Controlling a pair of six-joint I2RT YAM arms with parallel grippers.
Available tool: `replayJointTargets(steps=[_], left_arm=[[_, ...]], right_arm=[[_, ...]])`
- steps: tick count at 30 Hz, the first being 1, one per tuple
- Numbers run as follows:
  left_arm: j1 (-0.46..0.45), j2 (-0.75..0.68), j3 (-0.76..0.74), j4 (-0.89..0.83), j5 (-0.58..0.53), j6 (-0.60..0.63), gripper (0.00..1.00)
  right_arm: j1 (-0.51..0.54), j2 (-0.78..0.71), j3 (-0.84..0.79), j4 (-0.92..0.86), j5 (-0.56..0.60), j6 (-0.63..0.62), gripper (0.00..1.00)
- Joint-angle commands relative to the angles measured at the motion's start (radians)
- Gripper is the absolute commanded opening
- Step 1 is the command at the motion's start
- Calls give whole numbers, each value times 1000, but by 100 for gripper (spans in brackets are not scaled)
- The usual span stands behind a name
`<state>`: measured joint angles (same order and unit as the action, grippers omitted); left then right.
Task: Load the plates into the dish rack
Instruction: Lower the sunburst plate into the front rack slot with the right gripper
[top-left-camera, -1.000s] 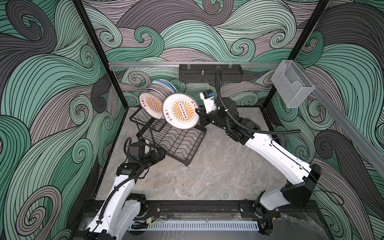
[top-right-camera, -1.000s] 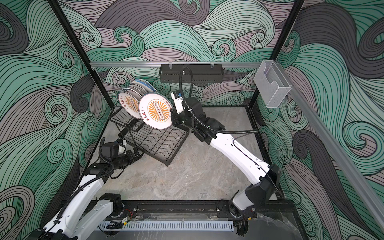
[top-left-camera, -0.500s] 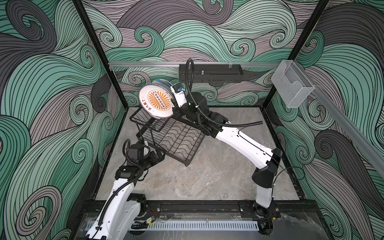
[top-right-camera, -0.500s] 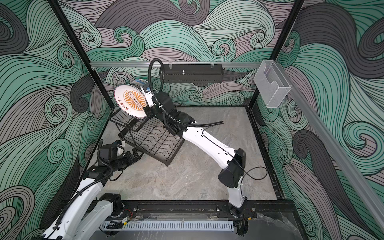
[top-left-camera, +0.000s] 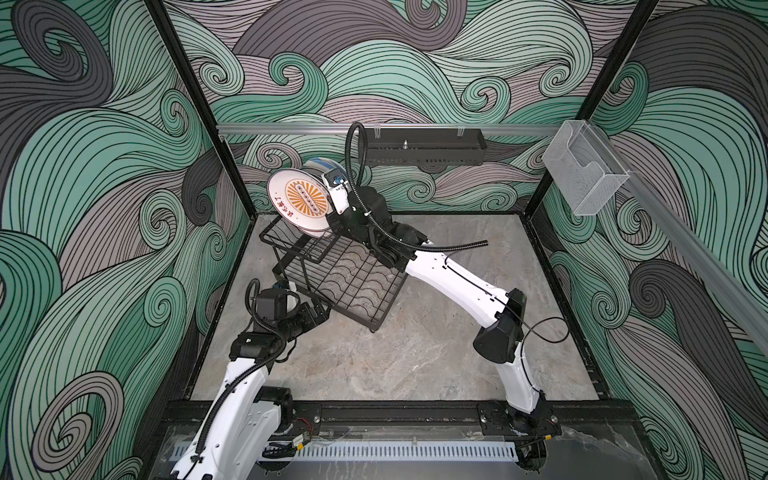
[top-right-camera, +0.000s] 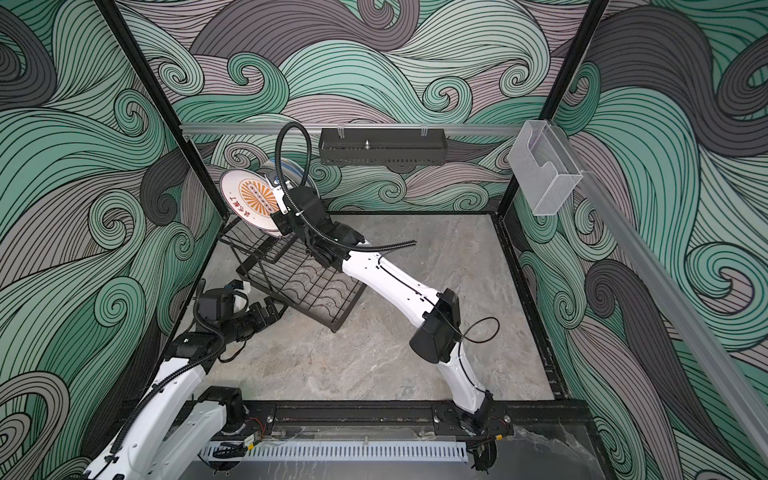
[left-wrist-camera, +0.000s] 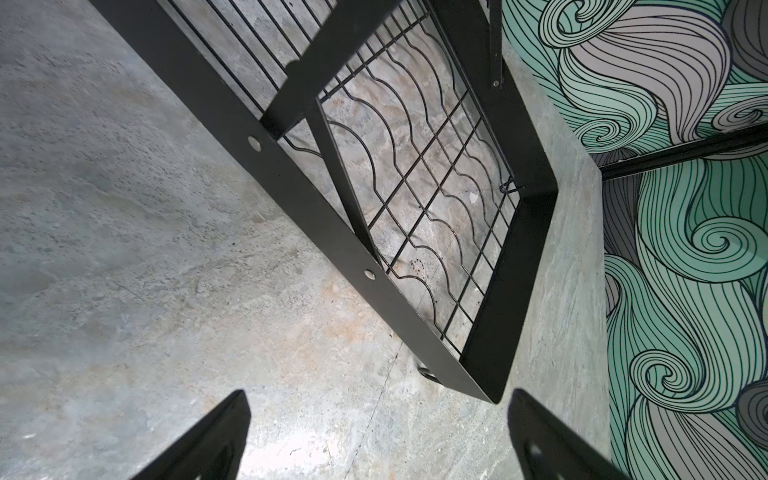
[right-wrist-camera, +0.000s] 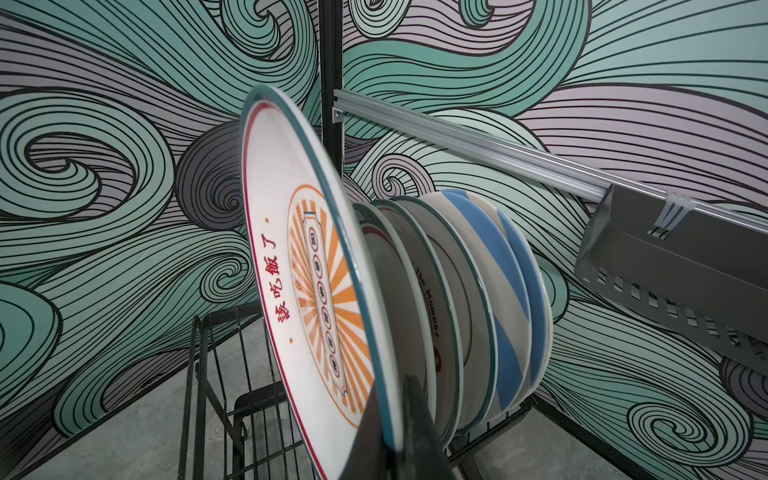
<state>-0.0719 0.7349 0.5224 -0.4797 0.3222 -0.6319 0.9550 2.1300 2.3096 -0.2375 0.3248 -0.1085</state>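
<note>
A white plate with an orange sunburst and teal rim (top-left-camera: 297, 198) (top-right-camera: 249, 198) (right-wrist-camera: 299, 266) stands on edge over the far end of the black wire dish rack (top-left-camera: 353, 282) (top-right-camera: 309, 286). My right gripper (top-left-camera: 336, 222) (right-wrist-camera: 392, 399) is shut on its rim. Right behind it several plates (right-wrist-camera: 465, 299) stand upright in a row, the last ones blue-and-cream striped (right-wrist-camera: 515, 270) (top-left-camera: 319, 164). My left gripper (top-left-camera: 320, 311) (top-right-camera: 274, 313) (left-wrist-camera: 377, 395) is open and empty, low over the table at the rack's near corner (left-wrist-camera: 482, 365).
A black perforated tray (top-left-camera: 422, 147) hangs on the aluminium rail (right-wrist-camera: 457, 133) at the back. A silver-grey metal mesh box (top-left-camera: 582, 170) is fixed to the right wall. The rack's raised wire basket tier (top-left-camera: 291, 243) sits below the held plate. Patterned walls close in on the rack.
My right arm has swung left and back, carrying the sunburst plate from beside the rack's middle up against the row of plates at its far end. The left arm has barely moved.
</note>
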Motion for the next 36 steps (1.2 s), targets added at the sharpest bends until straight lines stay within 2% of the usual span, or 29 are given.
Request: replayJointTargets(steps=[1,4,9,36], left_arm=[[9,-13,5,-15,8,9,99],[9,-13,6,-14,9,10,99],[9,-16,5,-14,9,10,98],[8,-22,2,-7,25,11,98]], right_arm=[[14,-9,-21,155,112,-60,0],[28,-10,-57,223,158,-117,0],[33,-1,-58,237,192,-147,0],[75,63,-75,238,226,-158,0]])
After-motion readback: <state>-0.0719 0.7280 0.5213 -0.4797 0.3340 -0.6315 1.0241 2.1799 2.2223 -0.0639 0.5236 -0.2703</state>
